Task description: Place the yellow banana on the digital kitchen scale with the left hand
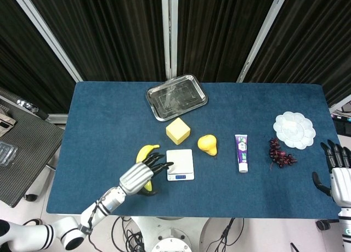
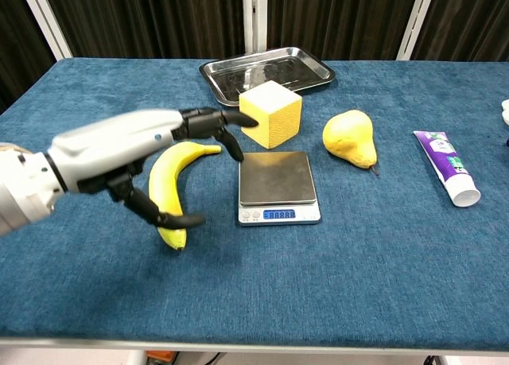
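Observation:
The yellow banana (image 2: 169, 188) lies on the blue cloth just left of the digital kitchen scale (image 2: 277, 187), its stem pointing toward the scale's far corner. My left hand (image 2: 141, 146) hovers over the banana with fingers spread and stretched toward the yellow cube; the thumb curls down beside the banana's near end. It holds nothing. In the head view the left hand (image 1: 137, 177) covers the lower half of the banana (image 1: 146, 152), next to the scale (image 1: 180, 164). My right hand (image 1: 339, 176) stays at the table's right edge, fingers apart and empty.
A yellow foam cube (image 2: 270, 113) stands right behind the scale, a pear (image 2: 350, 137) to its right. A steel tray (image 2: 266, 72) sits at the back. Further right lie a purple tube (image 2: 447, 168), dark grapes (image 1: 279, 154) and a white palette (image 1: 294, 129).

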